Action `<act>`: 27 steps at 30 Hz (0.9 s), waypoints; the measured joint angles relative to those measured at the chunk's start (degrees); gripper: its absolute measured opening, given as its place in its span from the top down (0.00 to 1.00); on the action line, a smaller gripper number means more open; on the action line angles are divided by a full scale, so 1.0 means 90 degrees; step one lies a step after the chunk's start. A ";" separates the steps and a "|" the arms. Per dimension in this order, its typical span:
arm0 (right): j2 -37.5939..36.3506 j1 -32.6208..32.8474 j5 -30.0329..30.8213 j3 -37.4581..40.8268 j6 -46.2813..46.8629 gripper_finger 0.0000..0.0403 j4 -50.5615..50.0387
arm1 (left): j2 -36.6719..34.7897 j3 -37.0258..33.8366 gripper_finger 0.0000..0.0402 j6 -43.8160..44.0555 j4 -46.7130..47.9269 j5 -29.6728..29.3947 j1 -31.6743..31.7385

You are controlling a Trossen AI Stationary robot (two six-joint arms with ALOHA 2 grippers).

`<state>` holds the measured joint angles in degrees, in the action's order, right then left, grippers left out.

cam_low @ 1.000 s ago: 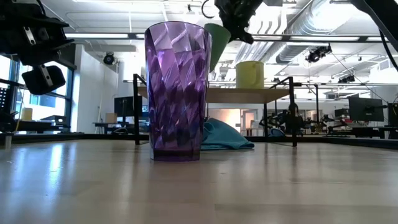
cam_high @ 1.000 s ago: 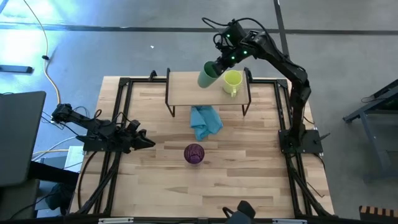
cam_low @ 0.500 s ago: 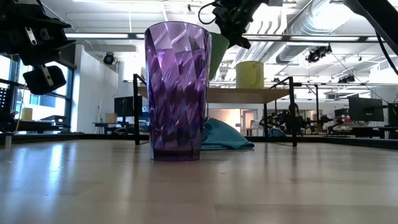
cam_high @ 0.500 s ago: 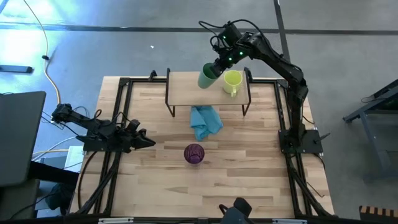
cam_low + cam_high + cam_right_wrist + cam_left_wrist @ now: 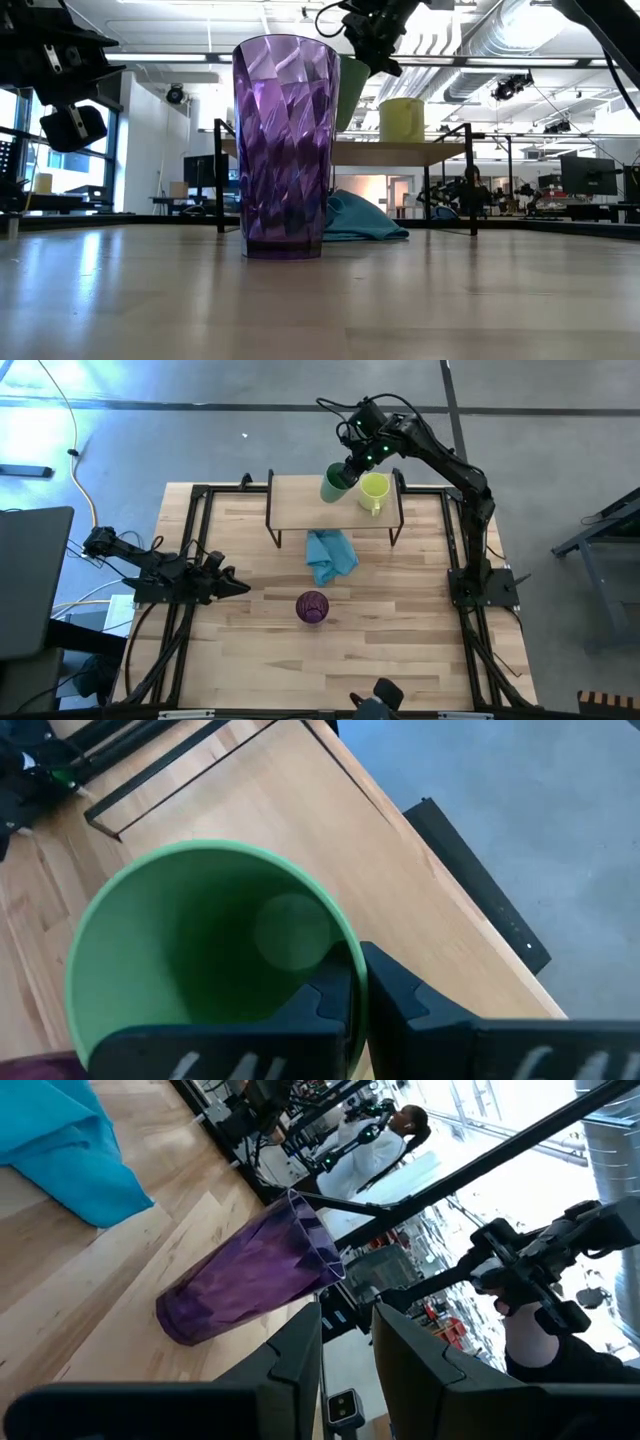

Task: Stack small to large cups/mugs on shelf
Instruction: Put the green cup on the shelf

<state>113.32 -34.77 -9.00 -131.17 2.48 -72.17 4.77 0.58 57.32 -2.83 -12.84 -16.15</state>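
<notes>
High view: the right gripper [image 5: 352, 464] is clamping the green cup's [image 5: 335, 483] rim, holding it tilted above the shelf [image 5: 300, 502] at upper centre, beside the yellow-green mug [image 5: 374, 490]. The left gripper [image 5: 234, 587], partly open, is resting at left. In the low view, the purple tumbler [image 5: 285, 148] is hiding most of the cup.

I am reaching my right arm out high and bent at the elbow, its tool [image 5: 350, 465] clamping its fingers [image 5: 330, 1000] on the green cup [image 5: 335, 483], while my left arm is lying folded low, its tool [image 5: 232, 586] nearly closed.
</notes>
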 joint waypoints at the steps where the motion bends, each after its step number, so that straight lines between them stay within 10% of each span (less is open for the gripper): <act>1: 0.0000 0.0015 0.0025 0.0000 -0.0004 1.00 0.0009 | -0.0001 0.0000 0.79 0.0000 0.0000 0.0000 0.0001; 27: 0.0410 0.0343 0.0223 -0.0420 0.0056 1.00 -0.0323 | 0.0108 -0.0005 0.79 0.0136 0.0003 -0.0046 -0.0001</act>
<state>117.01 -31.69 -7.00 -134.96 2.98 -75.08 5.74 0.54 58.54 -2.80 -13.26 -16.16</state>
